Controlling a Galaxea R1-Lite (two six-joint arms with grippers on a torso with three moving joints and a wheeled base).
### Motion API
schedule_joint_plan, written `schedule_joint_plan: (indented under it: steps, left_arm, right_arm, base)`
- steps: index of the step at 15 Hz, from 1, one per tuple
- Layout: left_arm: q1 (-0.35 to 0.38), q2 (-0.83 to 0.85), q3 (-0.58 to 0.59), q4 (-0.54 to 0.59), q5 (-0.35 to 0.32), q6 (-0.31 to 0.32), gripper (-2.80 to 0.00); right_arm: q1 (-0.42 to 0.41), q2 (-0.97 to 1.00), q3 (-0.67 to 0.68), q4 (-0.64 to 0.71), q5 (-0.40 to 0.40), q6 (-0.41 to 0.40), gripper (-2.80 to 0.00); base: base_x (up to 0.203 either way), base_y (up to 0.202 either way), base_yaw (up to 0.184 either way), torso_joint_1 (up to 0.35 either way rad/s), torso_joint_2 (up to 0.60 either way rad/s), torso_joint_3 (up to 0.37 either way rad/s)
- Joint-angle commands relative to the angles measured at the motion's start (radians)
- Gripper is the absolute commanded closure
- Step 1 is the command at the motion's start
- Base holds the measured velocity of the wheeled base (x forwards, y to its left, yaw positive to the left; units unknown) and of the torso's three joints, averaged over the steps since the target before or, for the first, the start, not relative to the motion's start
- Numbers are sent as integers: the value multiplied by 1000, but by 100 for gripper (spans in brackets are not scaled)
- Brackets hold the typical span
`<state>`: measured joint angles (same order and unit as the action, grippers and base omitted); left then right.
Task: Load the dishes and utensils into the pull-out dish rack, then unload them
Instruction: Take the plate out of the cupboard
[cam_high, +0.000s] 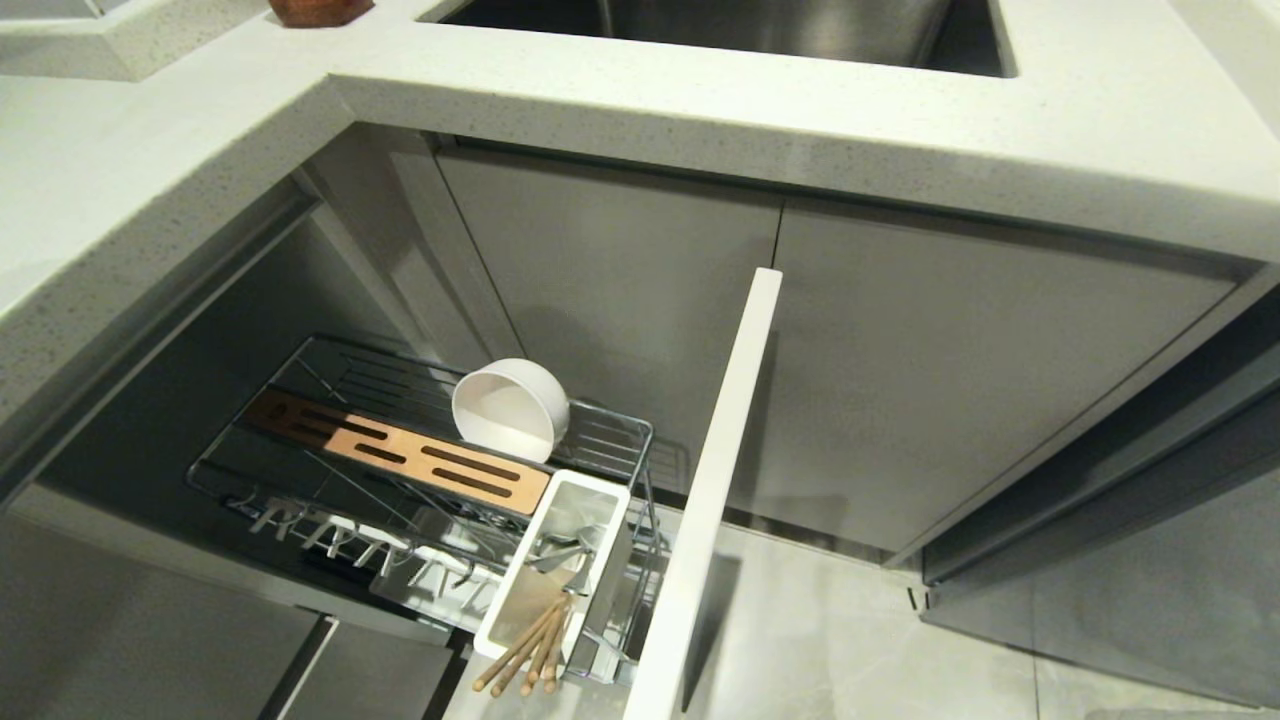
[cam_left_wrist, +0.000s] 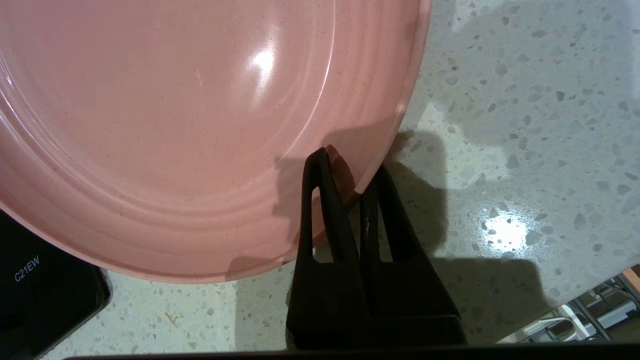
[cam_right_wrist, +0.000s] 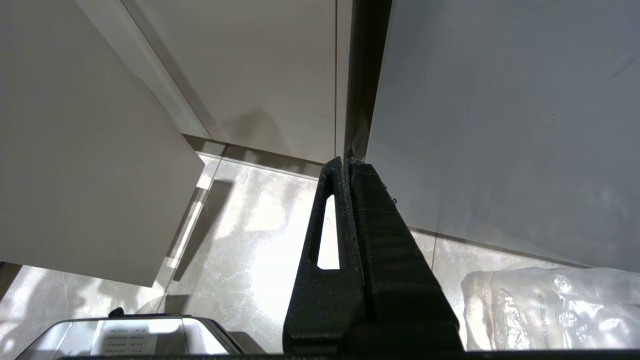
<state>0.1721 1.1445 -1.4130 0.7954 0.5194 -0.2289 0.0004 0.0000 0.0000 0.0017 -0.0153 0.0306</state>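
over the speckled countertop, the pink plate is seen gripped at its rim by the left gripper: one finger is laid over the plate's upper face and the other is set beneath the edge, so the rim is pinched between the closed jaws. the rest of the plate is spread away from the fingertips, and its far part is cut off by the view's border. in the head view neither arm is shown; the pull-out dish rack is drawn out below the counter, the cream-white bowl is tipped on its side on the wire behind the slotted wooden strip, and the chopsticks are leaned in the white utensil caddy. the right gripper is held with jaws pressed together on nothing, above the pale floor near grey cabinet fronts.
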Motion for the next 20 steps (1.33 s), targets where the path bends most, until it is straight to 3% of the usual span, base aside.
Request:
schedule_joint_plan:
  steps: [1, 7, 12, 18, 19, 20]
  left_arm:
    - [3, 6, -2, 7, 2, -2, -280]
    - [1, -3, -37, -2, 1, -25, -280]
    - [-5, -33, -150, -11, 2, -41, -280]
    - [-14, -31, -222, -331, 13, -21, -280]
    - [-17, -26, -220, -353, 2, -8, 0]
    - [-40, -22, -224, -370, -24, -4, 0]
  right_arm:
    - [1, 0, 3, 0, 0, 0, 0]
    - [0, 0, 3, 0, 0, 0, 0]
    - [1, 1, 2, 0, 0, 0, 0]
    - [0, 0, 2, 0, 0, 0, 0]
    - [1, 0, 3, 0, 0, 0, 0]
    - [1, 0, 3, 0, 0, 0, 0]
  base:
    - [0, 0, 0, 0, 0, 0]
    - [0, 0, 0, 0, 0, 0]
    - [0, 0, 0, 0, 0, 0]
    - [0, 0, 0, 0, 0, 0]
    - [0, 0, 0, 0, 0, 0]
    - [0, 0, 0, 0, 0, 0]
